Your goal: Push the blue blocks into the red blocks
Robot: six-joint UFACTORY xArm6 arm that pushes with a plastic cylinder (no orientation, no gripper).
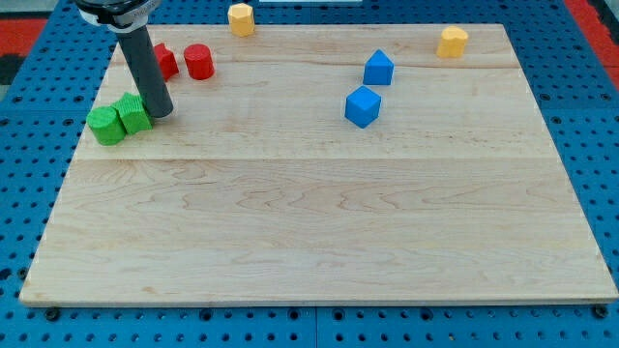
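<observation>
- I am working with no jaws on this rig at all, so nothing is being held; my tip [161, 114] is only resting on the table [309, 232] and is touching, or all but touching, the right side of the green blocks [120, 120].
- The two green blocks are sitting side by side as a pair, toward the view's bottom from the red blocks [184, 61], near the table's left edge.
- The red blocks are sitting close together near the table's top-left corner; the rod is crossing in front of the left one, so I am seeing only part of it.
- The blue blocks [371, 89] are lying well apart from the red blocks, off to the view's right, one above the other and close together.
- I judge my tip is on the wrong side: it needs to be right of the blue blocks to be driving them leftward.
- The stretch of table between blue and red is looking clear.
- One yellow block [241, 18] is sitting just right of the red blocks at the top edge; a drifting push could be catching it.
- The other yellow block [452, 42] is sitting further right than the blue blocks, near the top edge, and may be crowding my approach.
</observation>
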